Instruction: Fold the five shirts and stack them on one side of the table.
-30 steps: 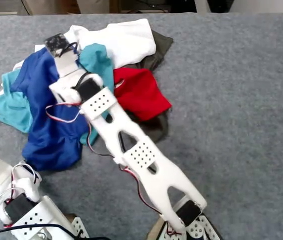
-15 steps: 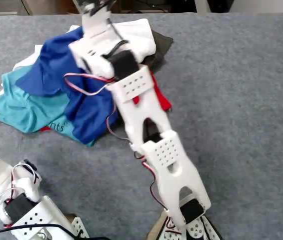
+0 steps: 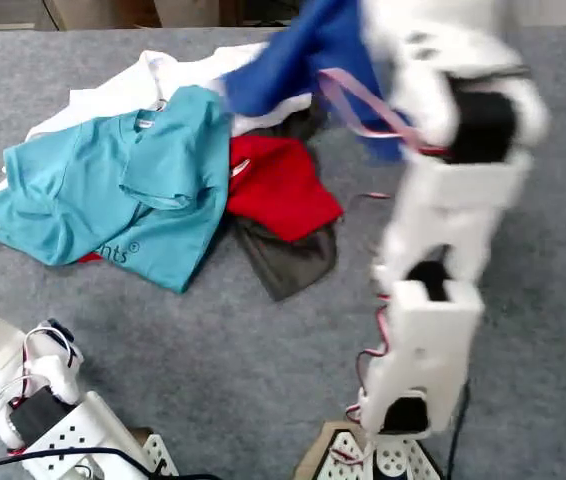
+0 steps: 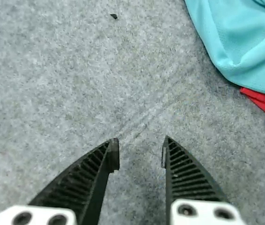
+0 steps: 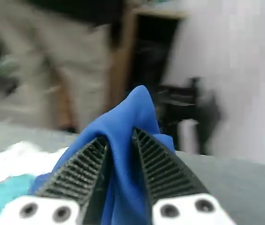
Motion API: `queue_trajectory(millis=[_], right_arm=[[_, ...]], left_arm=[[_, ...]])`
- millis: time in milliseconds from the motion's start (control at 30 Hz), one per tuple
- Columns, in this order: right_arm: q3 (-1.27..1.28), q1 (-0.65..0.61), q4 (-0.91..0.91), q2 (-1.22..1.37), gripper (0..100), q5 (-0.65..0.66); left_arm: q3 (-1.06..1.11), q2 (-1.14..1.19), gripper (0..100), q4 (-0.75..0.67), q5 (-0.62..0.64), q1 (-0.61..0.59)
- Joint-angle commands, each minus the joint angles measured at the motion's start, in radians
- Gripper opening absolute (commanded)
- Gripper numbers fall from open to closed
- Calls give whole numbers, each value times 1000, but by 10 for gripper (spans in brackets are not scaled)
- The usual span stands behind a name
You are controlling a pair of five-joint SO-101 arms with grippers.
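Note:
My right gripper is shut on a fold of the blue shirt and holds it high in the air. From above, the blue shirt hangs off the raised right arm over the pile's far side. On the table lie the teal shirt, spread out, the red shirt, a dark shirt and the white shirt behind them. My left gripper is open above bare grey table, a short way from the teal shirt's edge.
The grey table surface is bare on the right half and along the front. The left arm's base sits at the front left corner. A sliver of red cloth peeks from under the teal shirt.
The right arm has risen and swung right, pulling the blue shirt up off the pile. The teal shirt underneath now lies uncovered. The left arm has stayed still.

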Motion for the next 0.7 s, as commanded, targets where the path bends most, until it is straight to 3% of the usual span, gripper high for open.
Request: queue_trajectory(millis=[0,167,367,533,667], right_arm=[[-41,191,68,-101,34,18],[-21,286,330,-64,33,17],[156,395,324,59,5,21],[338,366,322,134,5,26],[441,298,319,191,4,112]], left_arm=[[-28,-2,164,-9,-9,0],[-40,-1,168,-8,-9,31],[-193,12,169,52,-14,152],[-270,127,169,8,-95,193],[-517,331,169,5,-89,213]])
